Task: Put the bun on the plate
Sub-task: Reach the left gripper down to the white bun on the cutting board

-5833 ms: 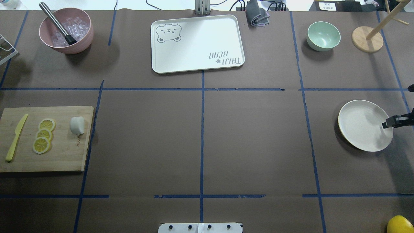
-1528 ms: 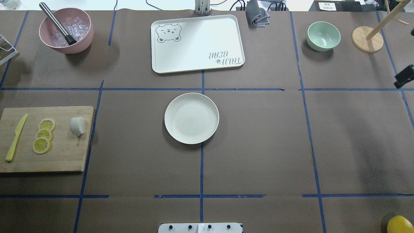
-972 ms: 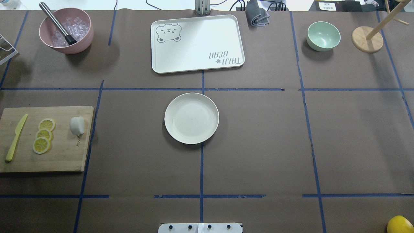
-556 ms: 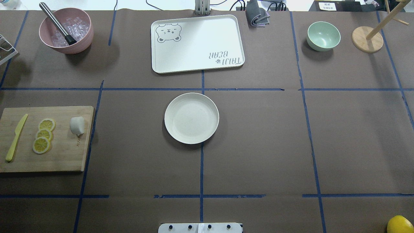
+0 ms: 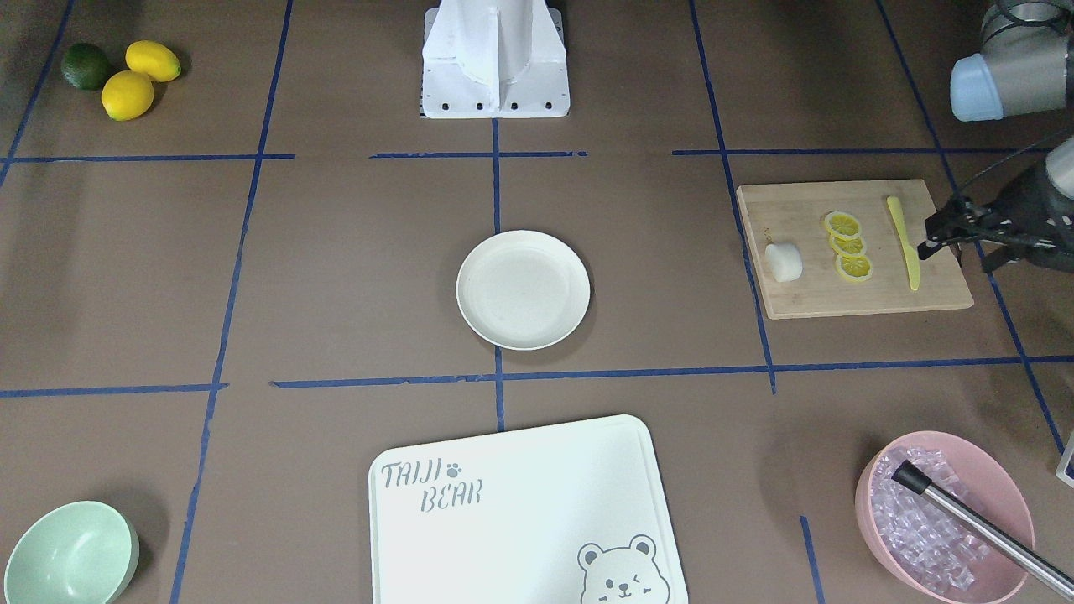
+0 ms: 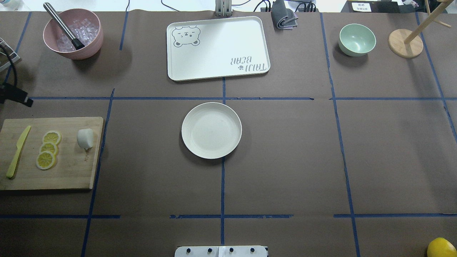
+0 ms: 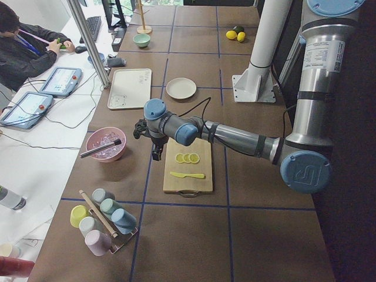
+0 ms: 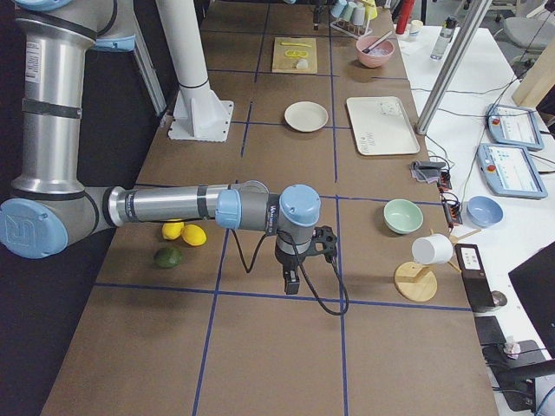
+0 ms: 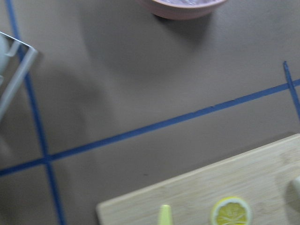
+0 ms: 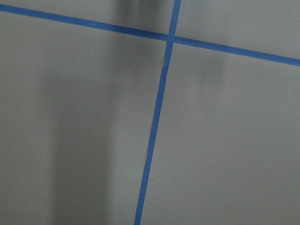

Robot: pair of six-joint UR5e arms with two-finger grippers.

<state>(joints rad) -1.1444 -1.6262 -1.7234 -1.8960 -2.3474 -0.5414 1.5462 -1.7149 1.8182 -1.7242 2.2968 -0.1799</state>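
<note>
The bun (image 6: 85, 138) (image 5: 783, 261), a small white lump, lies on the wooden cutting board (image 6: 68, 171) (image 5: 873, 298) at the end nearest the table's middle. The cream plate (image 6: 211, 130) (image 5: 523, 289) (image 7: 181, 88) sits bare at the table's centre. My left gripper (image 6: 28, 102) (image 5: 925, 239) (image 7: 155, 154) hovers past the board's other end, near the yellow knife and well away from the bun. It is open. My right gripper (image 8: 290, 282) shows only in the exterior right view, over bare table far from the plate, and is open.
Lemon slices (image 6: 48, 149) and a yellow knife (image 6: 17, 152) share the board. A pink bowl (image 6: 73, 34) of ice with a metal tool, a bear-print tray (image 6: 217, 48), a mint bowl (image 6: 357, 39) and a wooden stand (image 6: 405, 43) line the far side. Lemons (image 5: 138, 80) lie near my base.
My left gripper has come into the overhead view at its left edge. Before that, the plate went from the right side to the centre and the right gripper withdrew.
</note>
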